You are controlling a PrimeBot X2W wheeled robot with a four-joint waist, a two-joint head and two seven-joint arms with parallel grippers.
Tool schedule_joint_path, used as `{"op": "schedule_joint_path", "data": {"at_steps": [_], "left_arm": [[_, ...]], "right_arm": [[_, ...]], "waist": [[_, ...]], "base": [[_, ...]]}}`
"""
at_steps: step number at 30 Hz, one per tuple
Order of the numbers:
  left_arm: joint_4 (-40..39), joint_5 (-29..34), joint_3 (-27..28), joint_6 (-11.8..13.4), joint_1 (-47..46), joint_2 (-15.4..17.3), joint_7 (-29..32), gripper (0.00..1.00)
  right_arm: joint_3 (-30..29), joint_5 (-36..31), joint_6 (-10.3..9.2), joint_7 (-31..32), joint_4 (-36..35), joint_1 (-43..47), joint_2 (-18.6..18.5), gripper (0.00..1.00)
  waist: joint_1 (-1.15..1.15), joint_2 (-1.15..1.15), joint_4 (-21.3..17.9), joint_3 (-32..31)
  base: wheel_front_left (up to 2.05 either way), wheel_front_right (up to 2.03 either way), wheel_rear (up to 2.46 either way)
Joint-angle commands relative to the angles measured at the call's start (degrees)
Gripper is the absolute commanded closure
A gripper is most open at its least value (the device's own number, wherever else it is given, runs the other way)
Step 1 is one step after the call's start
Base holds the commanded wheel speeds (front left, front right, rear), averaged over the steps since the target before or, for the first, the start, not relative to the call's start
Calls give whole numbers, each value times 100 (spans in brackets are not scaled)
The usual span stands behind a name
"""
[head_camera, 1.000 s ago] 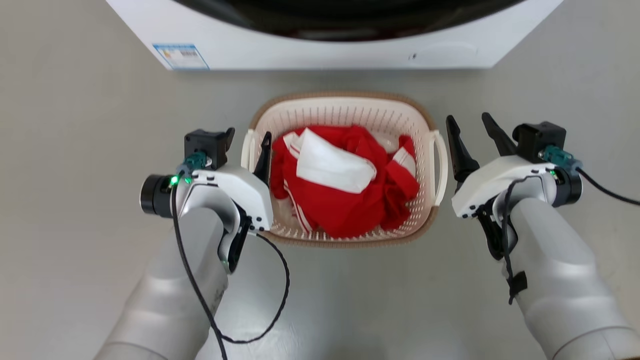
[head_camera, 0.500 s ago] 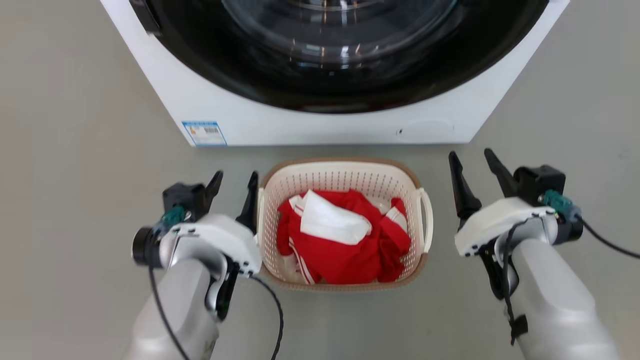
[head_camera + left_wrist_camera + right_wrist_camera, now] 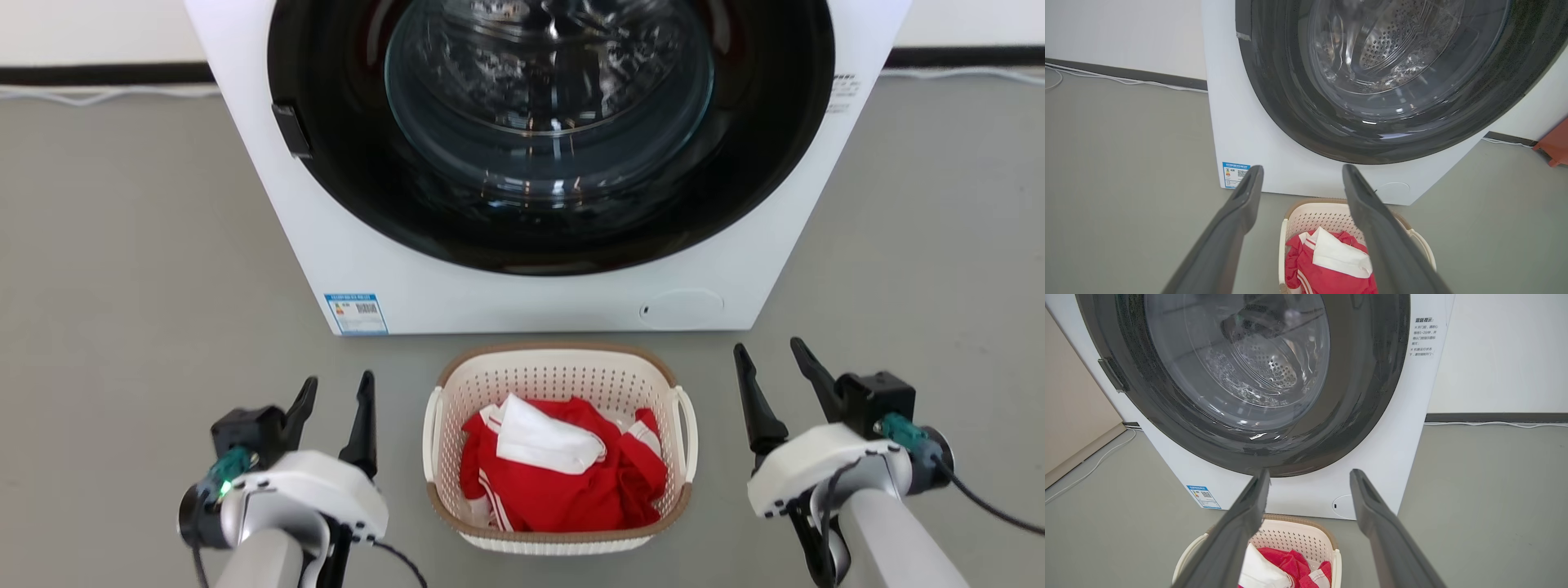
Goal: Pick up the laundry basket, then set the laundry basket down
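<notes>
Laundry basket [image 3: 563, 382] sits on the grey floor [image 3: 147, 269] just in front of the washing machine [image 3: 522, 306]. There's a small gap between them.

Nothing has hold of it. The left gripper [image 3: 339, 380] hangs off to the basket's left and the right gripper [image 3: 767, 347] off to its right. Both have their fingers spread with nothing in between, clear of the white loop handles [image 3: 688, 433].

Inside there's a bunched-up red garment [image 3: 571, 494] with white stripes and a white piece [image 3: 547, 441] lying on top. No idea what kind of clothing it is, and the pile hides the basket's bottom.

Other stuff that's tricky:
- The machine's top is cut off in the head view, and both arms run out of the bottom edge.
- The round glass door [image 3: 547, 90] is full of reflections. From the wrist views I can make out the perforated drum behind it, not much else.
- The blue-and-white sticker [image 3: 357, 314] low on the machine's front has print too small to read.
- In the left wrist view one dark finger covers the basket's right side. In the right wrist view a finger covers its left part.
- An orange-red thing [image 3: 1555, 145] at the edge of the left wrist view is cut off, no clue what it is.
</notes>
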Motion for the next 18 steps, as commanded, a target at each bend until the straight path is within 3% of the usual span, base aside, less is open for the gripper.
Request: {"op": "schedule_joint_path", "data": {"at_steps": [1,18], "left_arm": [[-288,69,303,-66,134,94,-36,0],[-1442,376,783,-18,1365,-22,-36,0]], "right_arm": [[102,-126,35,-36,-304,157,35,0],[-112,-309,35,-36,-1538,1324,35,0]], "waist": [[0,0,-9,-199],[0,0,-57,-769]], "base": [[0,0,0],[0,0,0]]}}
